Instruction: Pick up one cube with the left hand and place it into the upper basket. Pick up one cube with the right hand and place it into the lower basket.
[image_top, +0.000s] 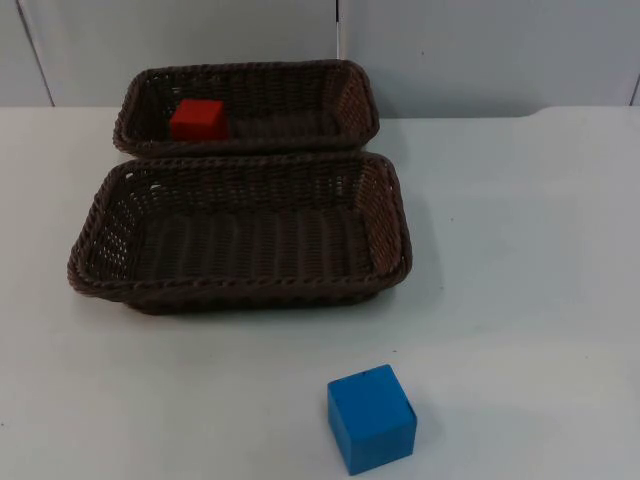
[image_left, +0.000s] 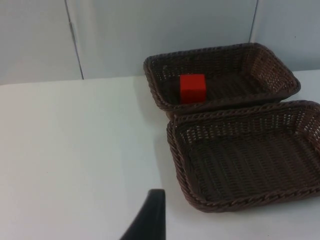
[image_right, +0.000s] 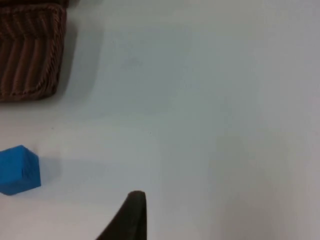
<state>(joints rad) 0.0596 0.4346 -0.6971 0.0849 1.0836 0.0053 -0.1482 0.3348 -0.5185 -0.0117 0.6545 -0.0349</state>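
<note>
I see the red cube (image_top: 197, 119) inside the upper basket (image_top: 250, 72), well beyond my left gripper (image_left: 150, 220); the blue cube (image_right: 19, 170) sits on the table (image_top: 520, 250) beside my right gripper (image_right: 130, 217), short of the lower basket (image_top: 240, 290); whether either gripper's jaws are parted, I cannot tell.

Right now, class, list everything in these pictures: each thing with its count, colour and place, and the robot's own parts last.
Upper basket: one, dark brown wicker, by the wall, holding the red cube.
Lower basket: one, dark brown wicker, just in front of the upper one, nothing inside.
Red cube: one, red, in the upper basket's left part.
Blue cube: one, blue, on the table in front of the lower basket.
Table: one, white.
Wall: one, grey, behind the table.
Left gripper fingertip: black, above the table left of the baskets.
Right gripper fingertip: black, above the table near the blue cube.
</note>
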